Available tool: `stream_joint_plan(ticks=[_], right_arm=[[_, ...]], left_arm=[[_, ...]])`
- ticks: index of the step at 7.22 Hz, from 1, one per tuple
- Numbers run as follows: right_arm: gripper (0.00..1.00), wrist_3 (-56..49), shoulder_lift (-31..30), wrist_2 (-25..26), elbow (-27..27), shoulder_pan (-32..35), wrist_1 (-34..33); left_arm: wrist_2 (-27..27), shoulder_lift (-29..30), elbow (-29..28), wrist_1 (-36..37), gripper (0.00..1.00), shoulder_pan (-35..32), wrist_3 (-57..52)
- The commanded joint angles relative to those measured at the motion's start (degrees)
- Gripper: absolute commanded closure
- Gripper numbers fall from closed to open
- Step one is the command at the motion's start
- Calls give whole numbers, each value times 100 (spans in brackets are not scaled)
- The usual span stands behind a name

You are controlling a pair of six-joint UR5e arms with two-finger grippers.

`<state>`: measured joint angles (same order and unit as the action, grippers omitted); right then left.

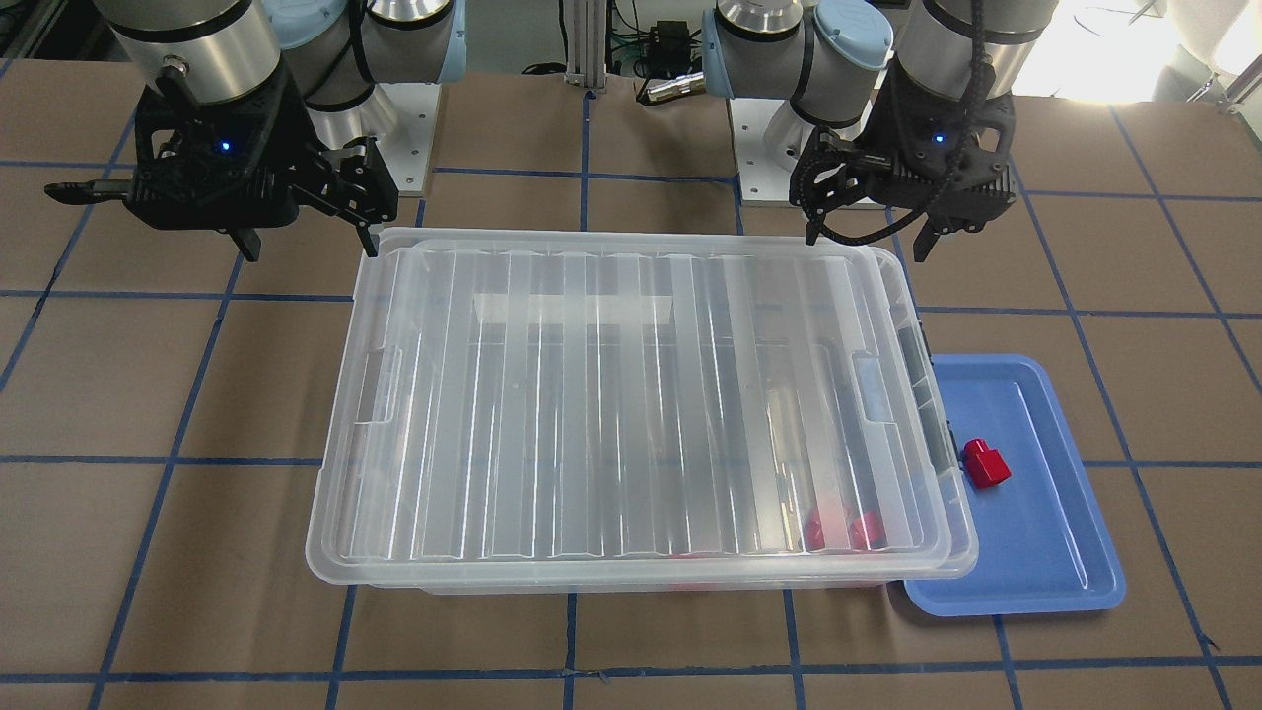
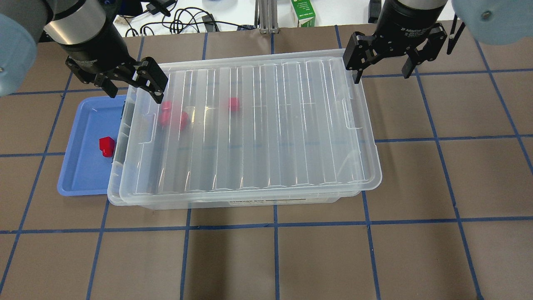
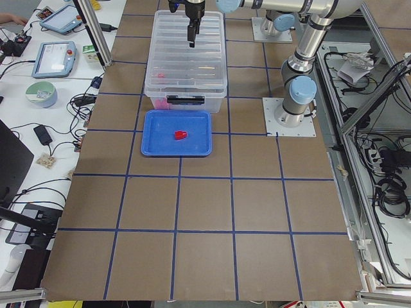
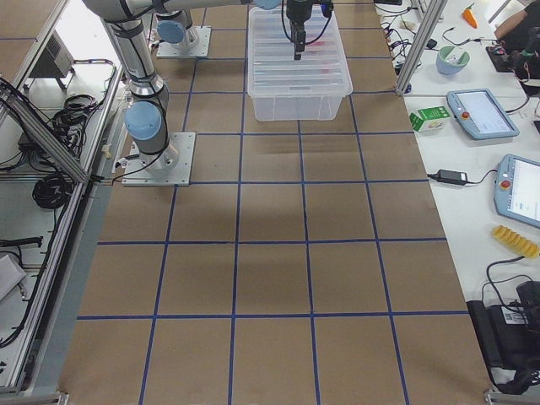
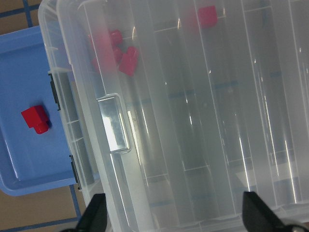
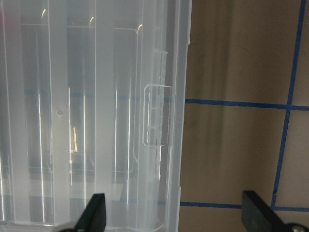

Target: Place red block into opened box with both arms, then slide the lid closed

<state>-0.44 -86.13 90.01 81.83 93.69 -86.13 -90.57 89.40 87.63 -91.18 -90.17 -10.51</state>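
Hovering over the box's two short ends, both claws spread, nothing held

Lid (image 2: 258, 125) lies flat on the box (image 2: 208, 204), shifted slightly toward the robot's right. A narrow strip of the box's left end, by the grey latch (image 1: 922, 385), is uncovered, and the lid overhangs the other end.

Left gripper (image 2: 134, 93) hangs raised above the lid's left end. Its wrist view looks down on the handle slot there. Fingers wide apart, empty.

Right gripper (image 2: 381, 76) hangs raised above the right end, fingers apart too. In its wrist view one sits over the lid's edge and one over the table (image 2: 416, 208). Empty.

One red block (image 2: 106, 146) lies alone in the blue tray (image 2: 83, 175), which sits right beside the box's left end.

Three more red pieces (image 2: 173, 118) show blurred through the lid, inside the box toward its left end: two close together, one apart.
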Motion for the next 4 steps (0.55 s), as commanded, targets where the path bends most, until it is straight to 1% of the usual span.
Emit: stream_joint_plan(ticks=[1, 4], right_arm=[[0, -9, 0, -1, 0, -9, 0], [0, -53, 26, 17, 0, -122, -26]], left_arm=[[-5, -1, 0, 4, 0, 0, -4], [4, -28, 0, 4, 0, 0, -4]])
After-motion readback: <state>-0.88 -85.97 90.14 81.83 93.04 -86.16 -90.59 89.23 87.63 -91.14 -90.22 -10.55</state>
